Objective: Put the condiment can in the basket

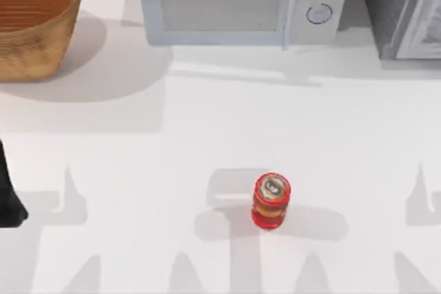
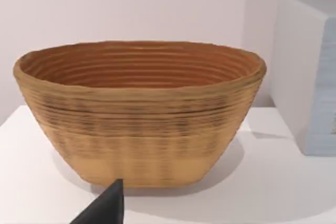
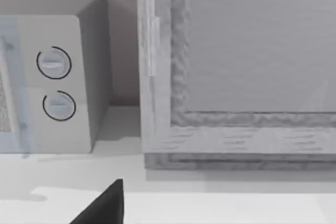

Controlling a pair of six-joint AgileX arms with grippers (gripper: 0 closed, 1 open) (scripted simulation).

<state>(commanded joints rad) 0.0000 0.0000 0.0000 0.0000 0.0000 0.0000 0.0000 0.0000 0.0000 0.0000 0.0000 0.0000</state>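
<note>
While both arms sit back at the near edge of the table, nothing has yet been picked up, so the job looks to be at its very start: the reach for the can has not begun. A dark piece of my left arm shows at the near left edge, and a single dark fingertip pokes into the left wrist view, so I cannot tell how wide either gripper stands. Nearest of the things, the can stands upright on the bare white table, a little right of centre and apart from everything else. Well beyond it, at the far left corner, sits the basket, with nothing inside it. A microwave stands along the back edge beside it. Next, I judge, one arm must come over the can, close around its sides, lift it and carry it across to the basket.
</note>
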